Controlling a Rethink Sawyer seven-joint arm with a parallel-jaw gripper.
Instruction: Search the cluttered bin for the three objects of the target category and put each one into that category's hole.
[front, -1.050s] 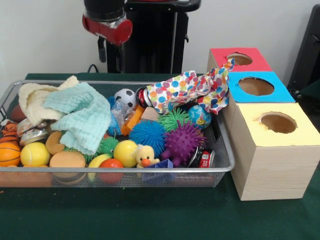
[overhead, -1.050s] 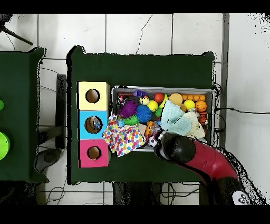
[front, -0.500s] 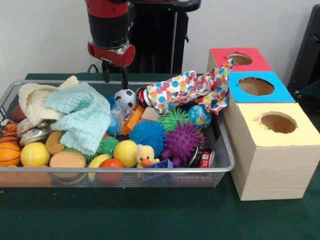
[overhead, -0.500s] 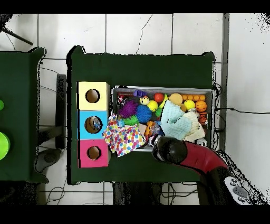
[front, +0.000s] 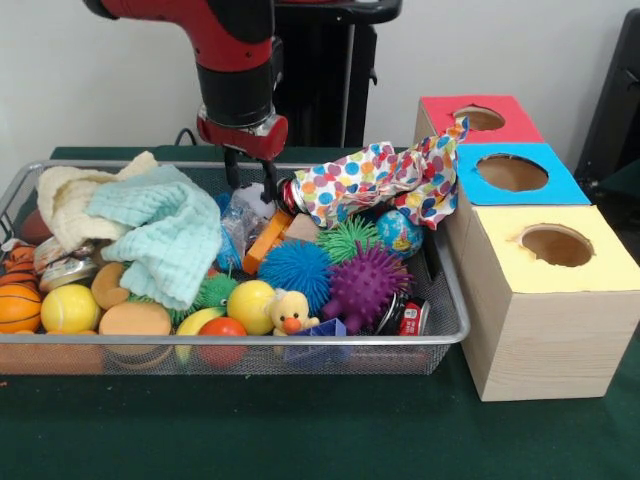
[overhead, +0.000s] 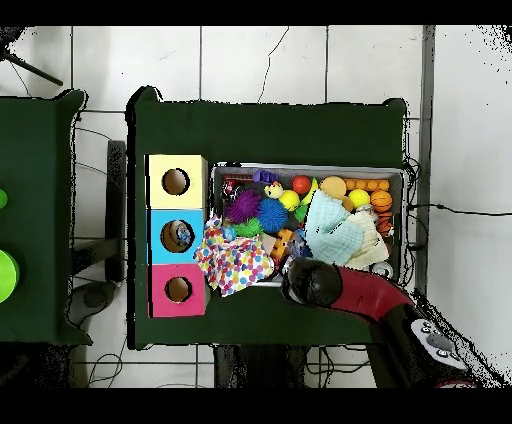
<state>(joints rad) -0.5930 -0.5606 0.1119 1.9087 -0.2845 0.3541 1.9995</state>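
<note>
Three boxes: a red-topped (front: 480, 118), a blue-topped (front: 515, 172) and a yellow-topped wooden box (front: 556, 246), each with a round hole, stand just beside the wire mesh bin (front: 440, 335).
Bin contents: pale green waffle cloth (front: 160, 232) over a cream cloth (front: 68, 198), blue spiky ball (front: 294, 272), purple spiky ball (front: 364, 284), green spiky ball (front: 346, 238), yellow rubber duck (front: 289, 314), yellow ball (front: 68, 308), orange basketball (front: 17, 307).
In the way: a polka-dot fabric (front: 385, 178) drapes from the bin's corner onto the blue-topped box.
Gripper: the black two-finger gripper (front: 251, 176) hangs at the bin's far side, beside the polka-dot fabric, fingers spread with nothing between them.
Change: half a second ago it stood higher and further from the polka-dot fabric; it has come down over the black-and-white soccer ball, now partly hidden behind it.
Overhead: the red arm (overhead: 372, 297) covers the bin's edge.
</note>
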